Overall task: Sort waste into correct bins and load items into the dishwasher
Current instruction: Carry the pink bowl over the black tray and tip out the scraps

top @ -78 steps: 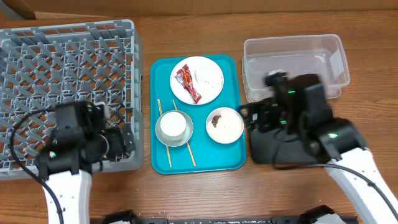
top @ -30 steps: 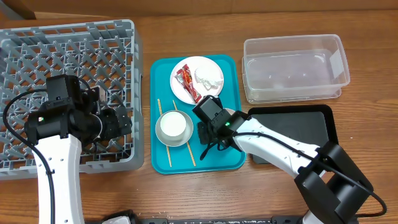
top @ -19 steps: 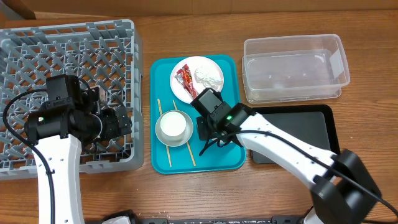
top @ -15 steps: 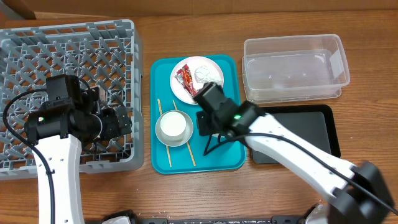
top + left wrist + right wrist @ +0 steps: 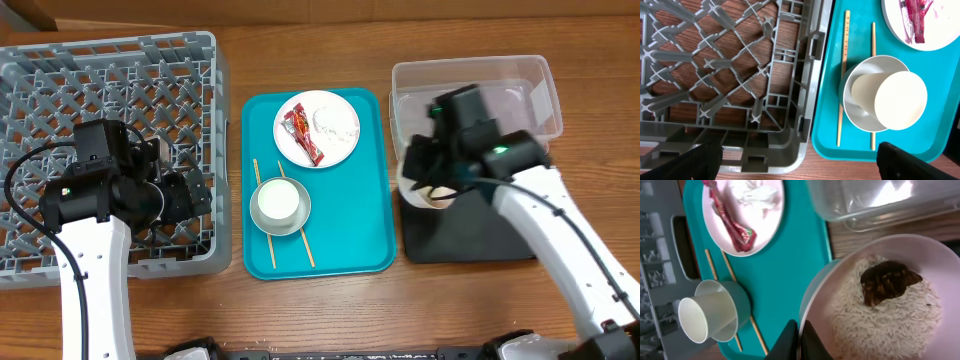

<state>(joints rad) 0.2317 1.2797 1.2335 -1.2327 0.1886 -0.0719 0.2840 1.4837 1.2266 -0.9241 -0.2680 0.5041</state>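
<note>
My right gripper (image 5: 799,341) is shut on the rim of a pale pink bowl (image 5: 880,305) that holds white rice (image 5: 890,320) and a brown food lump (image 5: 888,281). The overhead view shows that bowl (image 5: 428,191) over the left end of the black tray (image 5: 480,235), just in front of the clear tub (image 5: 415,100). On the teal tray (image 5: 365,220) a white plate (image 5: 335,145) carries a red wrapper (image 5: 300,132) and a tissue (image 5: 330,120). In a second bowl (image 5: 262,215) lies a white cup (image 5: 278,200), between two chopsticks (image 5: 260,215). Over the grey dish rack's (image 5: 110,90) near right corner my left gripper (image 5: 800,167) stands open with nothing in it.
The teal tray lies between the dish rack on the left and the tub and black tray on the right. Bare wooden table (image 5: 300,310) shows along the front edge. Black cables (image 5: 25,200) trail over the rack by the left arm.
My right arm has carried the bowl of rice off the teal tray and to the right, over the black tray's left end. The left arm has moved only slightly.
</note>
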